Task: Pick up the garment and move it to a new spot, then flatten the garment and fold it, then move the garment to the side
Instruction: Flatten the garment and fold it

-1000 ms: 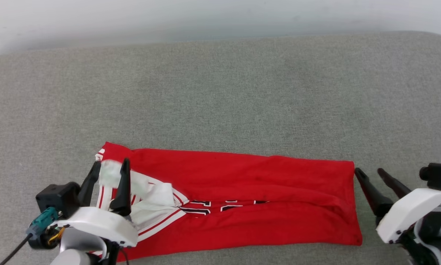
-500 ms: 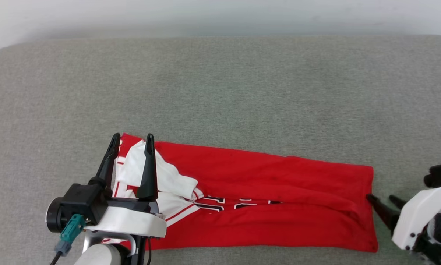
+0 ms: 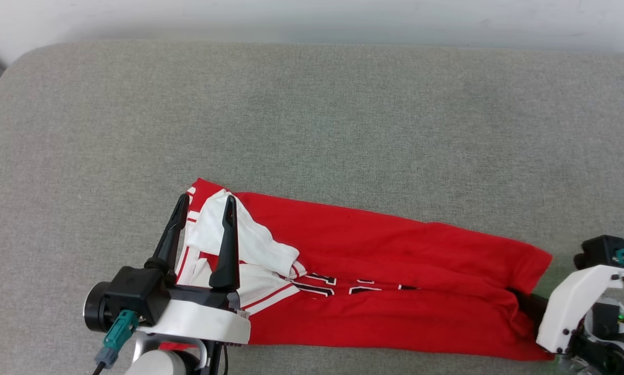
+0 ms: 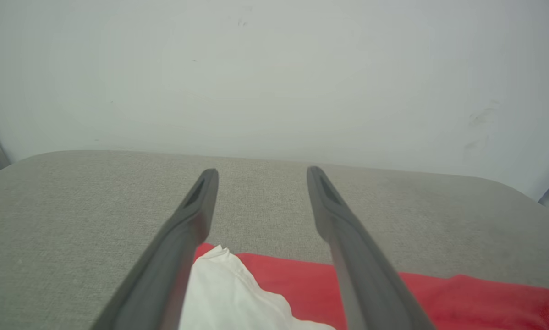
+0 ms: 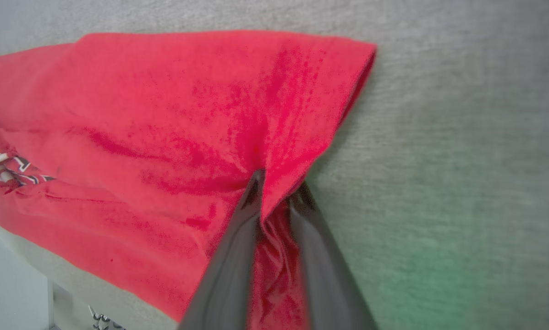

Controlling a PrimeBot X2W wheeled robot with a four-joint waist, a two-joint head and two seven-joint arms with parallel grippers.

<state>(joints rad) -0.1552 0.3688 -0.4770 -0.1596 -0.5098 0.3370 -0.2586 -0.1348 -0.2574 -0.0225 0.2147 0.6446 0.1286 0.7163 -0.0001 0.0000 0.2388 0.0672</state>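
Note:
The garment (image 3: 374, 260), a red jersey, lies in a long folded band across the near part of the grey surface, with black white-outlined lettering (image 3: 338, 284) peeking from a crease. Its white sleeve (image 3: 249, 242) with striped trim is bunched at the left end. My left gripper (image 3: 207, 200) stands open above that sleeve, its fingers (image 4: 196, 211) straddling the white cloth (image 4: 224, 293) without pinching it. My right gripper (image 5: 277, 188) is shut on the garment's (image 5: 164, 114) right hem, the red cloth gathered between its fingers; in the head view the fabric covers those fingertips (image 3: 525, 302).
The grey cushioned surface (image 3: 312, 120) stretches wide beyond the garment toward a pale wall (image 3: 312, 15). Its rounded left corner (image 3: 10, 67) and its near edge, just below the garment, bound the area.
The head camera has shifted. My right gripper went from open beside the hem to shut on it. My left gripper rose above the white sleeve and stayed open.

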